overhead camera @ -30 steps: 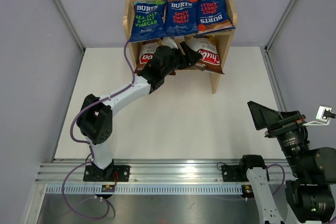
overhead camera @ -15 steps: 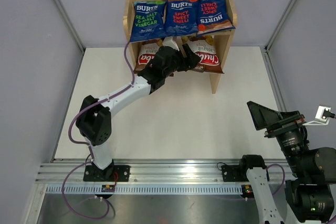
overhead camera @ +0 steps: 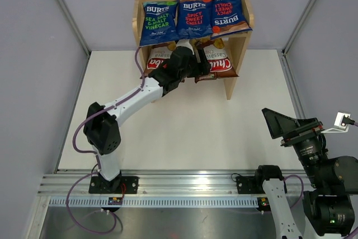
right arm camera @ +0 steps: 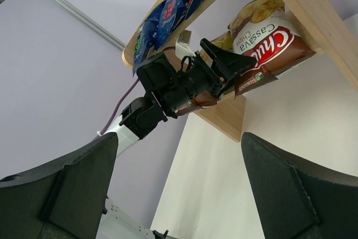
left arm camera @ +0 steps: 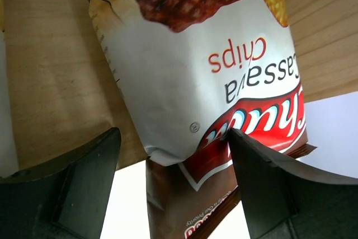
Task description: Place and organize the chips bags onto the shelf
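The wooden shelf point(overhead camera: 239, 40) stands at the table's far edge. Three blue Burts bags point(overhead camera: 195, 15) lie side by side on its upper tier. One Chuba bag point(overhead camera: 158, 60) lies at the left of the lower tier, partly hidden by my left arm. The other Chuba bag point(overhead camera: 222, 62) lies at the right, its bottom hanging over the front edge. My left gripper point(overhead camera: 202, 66) is open at that bag's bottom edge. In the left wrist view the bag point(left arm camera: 207, 71) lies between the spread fingers point(left arm camera: 268, 188) of my left gripper point(left arm camera: 173, 135). My right gripper point(overhead camera: 274, 121) is open and empty, far from the shelf.
The white tabletop point(overhead camera: 184, 132) runs from the shelf to the arm bases. Grey walls enclose the left, right and back. The shelf's right side panel point(right arm camera: 302, 4) reaches down to the table next to the right Chuba bag point(right arm camera: 268, 46).
My left gripper has moved slightly back and a little left, away from the shelf, and the right Chuba bag has slid slightly further out of the lower tier. The right arm has barely moved.
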`<state>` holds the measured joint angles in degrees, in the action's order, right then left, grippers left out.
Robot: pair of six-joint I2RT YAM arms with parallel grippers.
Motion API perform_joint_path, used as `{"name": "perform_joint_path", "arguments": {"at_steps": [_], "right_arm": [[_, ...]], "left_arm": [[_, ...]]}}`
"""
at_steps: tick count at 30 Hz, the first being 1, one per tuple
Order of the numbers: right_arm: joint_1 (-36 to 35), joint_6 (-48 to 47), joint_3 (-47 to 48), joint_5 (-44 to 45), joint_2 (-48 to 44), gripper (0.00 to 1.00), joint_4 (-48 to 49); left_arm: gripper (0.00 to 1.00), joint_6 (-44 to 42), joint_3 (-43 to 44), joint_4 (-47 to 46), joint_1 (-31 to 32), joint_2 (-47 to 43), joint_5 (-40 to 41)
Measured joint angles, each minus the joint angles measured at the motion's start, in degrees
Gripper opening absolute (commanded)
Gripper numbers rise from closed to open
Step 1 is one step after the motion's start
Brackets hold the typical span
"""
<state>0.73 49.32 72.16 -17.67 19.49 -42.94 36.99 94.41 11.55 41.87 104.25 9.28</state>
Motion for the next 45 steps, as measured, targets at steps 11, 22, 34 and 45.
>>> {"name": "perform_joint_path", "arguments": {"at_steps": [11, 22, 34, 45], "right_arm": [[0.0, 0.1, -0.6, -0.6, -0.3, 1.00, 0.3], [0.0, 0.6, -1.2, -1.5, -0.7, 0.99, 1.2], [0.0, 0.6, -1.2, -1.7, -0.7, 0.99, 1.2], [0.0, 0.6, -1.4, -2.9, -0.7, 0.99, 1.6]], "left_arm": [[0.79, -6.2, 9.5, 7.3, 3.4, 5.6, 3.3], [0.91, -11.4, 0.5, -3.2, 4.7, 1.9, 4.0], [0.99, -13.5, -4.1, -10.7, 5.8, 0.5, 4.3], [0.99, -15.7, -6.8, -15.0, 7.8, -0.5, 6.4]]}}
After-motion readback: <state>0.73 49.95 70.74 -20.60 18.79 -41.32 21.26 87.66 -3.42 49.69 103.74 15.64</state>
